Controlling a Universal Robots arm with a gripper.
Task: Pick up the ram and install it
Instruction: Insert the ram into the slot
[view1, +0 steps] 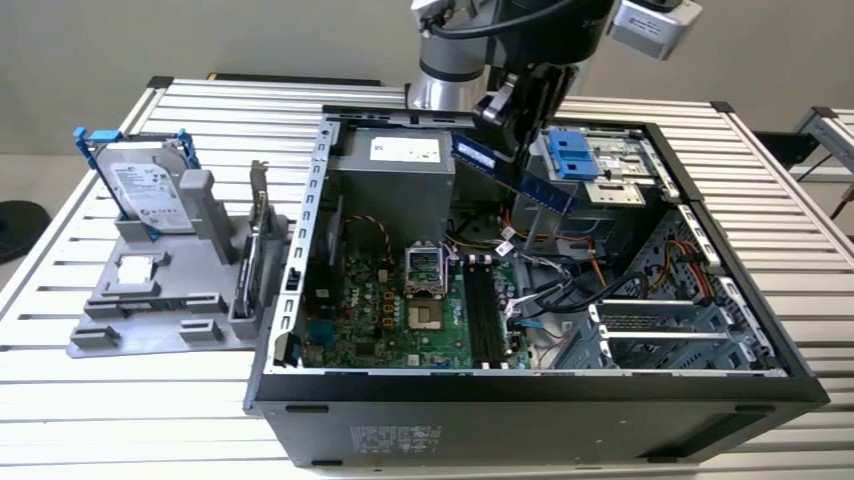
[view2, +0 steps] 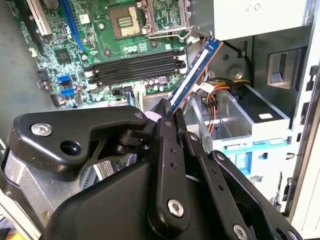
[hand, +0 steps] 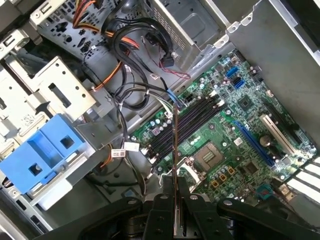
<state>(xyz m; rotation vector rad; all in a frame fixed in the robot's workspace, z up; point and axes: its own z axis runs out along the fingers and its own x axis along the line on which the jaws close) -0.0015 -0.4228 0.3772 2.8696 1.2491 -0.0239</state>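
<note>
Slatted metal table (view1: 801, 250) with an open PC case (view1: 534, 405) lying on its side, green motherboard (view1: 387, 310) facing up. A grey rack (view1: 160, 300) at the exterior view's left has a hard drive (view1: 140, 185) standing in it. The gripper (view1: 511, 125) hangs over the case, fingers pinched tight on the ram (view1: 521, 175). The ram sits tilted, up in the air and clear of the black memory slots (view1: 483, 320).
</note>
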